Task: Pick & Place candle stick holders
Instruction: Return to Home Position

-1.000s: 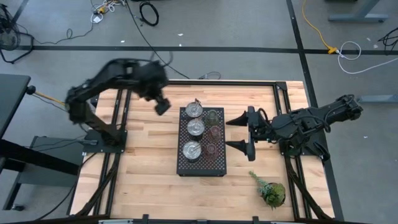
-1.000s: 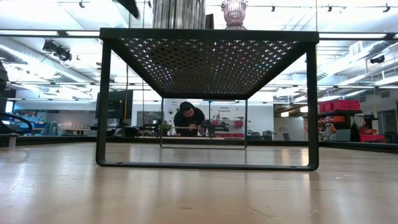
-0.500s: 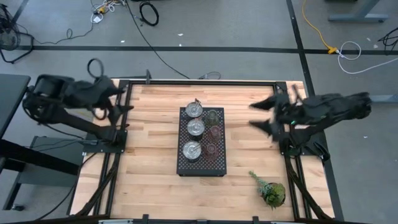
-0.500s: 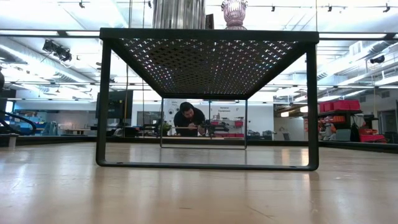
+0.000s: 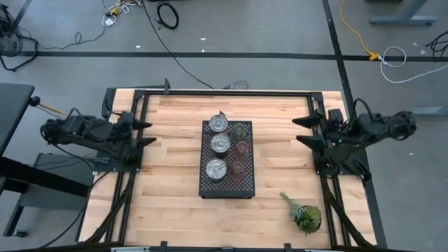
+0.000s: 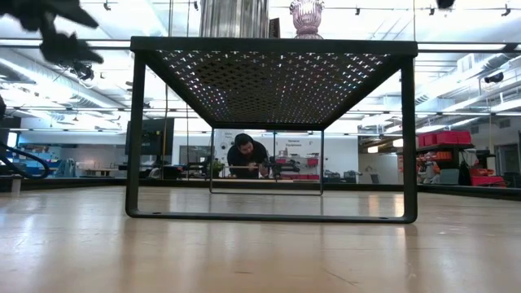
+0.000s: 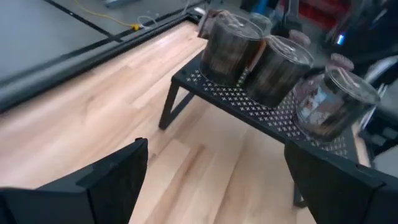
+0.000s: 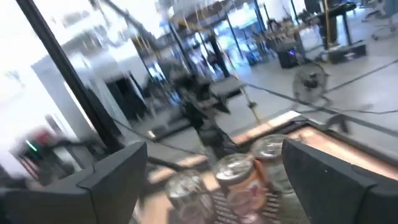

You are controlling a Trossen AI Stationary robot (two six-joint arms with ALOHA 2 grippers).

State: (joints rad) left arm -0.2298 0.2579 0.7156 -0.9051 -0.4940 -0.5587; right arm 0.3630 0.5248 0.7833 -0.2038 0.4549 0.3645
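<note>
High view: the left gripper sits at the left edge of the pale wooden tabletop and the right gripper at the right edge; both sets of fingers are spread wide, hold nothing and point inward. Midway between the two sets of fingers stands the black perforated rectangular tray, well apart from each. It carries a row of three lidded clear glass jars on the side toward the left fingers, and the pale green glass holder with two pinkish-brown holders on the side toward the right fingers. A leafy green plant sprig lies near the right arm's base. Low view: one glass jar and one pinkish holder stand upright on the tray top; a person shows far behind. Left wrist view: the three glass jars stand ahead of the wide fingers. Right wrist view: the fingers are wide; blurred holders lie ahead.
</note>
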